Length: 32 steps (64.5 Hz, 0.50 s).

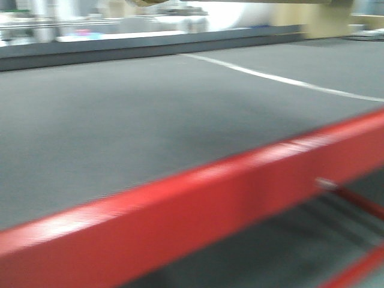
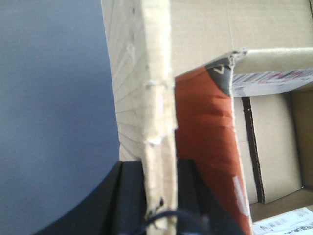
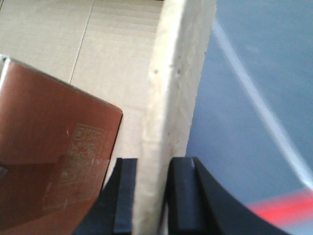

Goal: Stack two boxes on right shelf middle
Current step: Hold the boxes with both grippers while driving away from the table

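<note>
Both grippers hold one open brown cardboard box from opposite sides. In the left wrist view my left gripper (image 2: 159,171) is shut on the box's upright wall (image 2: 156,88); a glossy red-brown package stands inside it. The right wrist view has my right gripper (image 3: 151,169) shut on the opposite wall (image 3: 176,73), with a red-brown package printed with a square code on the inner side. The box has things in it. A tan blur (image 1: 327,21) at the front view's top edge may be this box. A second box and the right shelf are out of view.
A red-framed workbench (image 1: 198,204) with a grey mat (image 1: 150,114) fills the front view, crossed by a white line (image 1: 282,79). Blurred clutter (image 1: 90,27) stands beyond its far edge. Grey mat (image 2: 54,98) lies under the box.
</note>
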### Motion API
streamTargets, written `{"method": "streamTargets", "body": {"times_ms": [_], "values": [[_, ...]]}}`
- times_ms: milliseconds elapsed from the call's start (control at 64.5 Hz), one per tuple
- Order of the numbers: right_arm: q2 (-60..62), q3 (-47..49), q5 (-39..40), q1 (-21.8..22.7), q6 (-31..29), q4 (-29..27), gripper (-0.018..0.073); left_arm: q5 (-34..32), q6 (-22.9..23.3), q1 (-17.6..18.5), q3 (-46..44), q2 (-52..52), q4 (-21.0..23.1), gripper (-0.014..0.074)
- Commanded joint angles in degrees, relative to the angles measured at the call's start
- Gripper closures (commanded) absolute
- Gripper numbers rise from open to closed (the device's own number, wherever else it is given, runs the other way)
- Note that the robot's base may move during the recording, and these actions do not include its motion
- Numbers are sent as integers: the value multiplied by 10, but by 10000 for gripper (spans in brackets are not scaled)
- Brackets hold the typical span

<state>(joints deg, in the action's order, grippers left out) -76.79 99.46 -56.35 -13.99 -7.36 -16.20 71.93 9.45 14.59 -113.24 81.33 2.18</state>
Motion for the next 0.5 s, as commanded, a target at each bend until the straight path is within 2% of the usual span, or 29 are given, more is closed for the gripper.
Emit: {"method": "streamTargets", "body": {"times_ms": [0, 481], "values": [[8, 9, 24, 7, -6, 11, 712, -28, 1, -5, -6, -8, -11, 708], [8, 9, 24, 7, -6, 11, 712, -28, 1, -5, -6, -8, -14, 708]]}}
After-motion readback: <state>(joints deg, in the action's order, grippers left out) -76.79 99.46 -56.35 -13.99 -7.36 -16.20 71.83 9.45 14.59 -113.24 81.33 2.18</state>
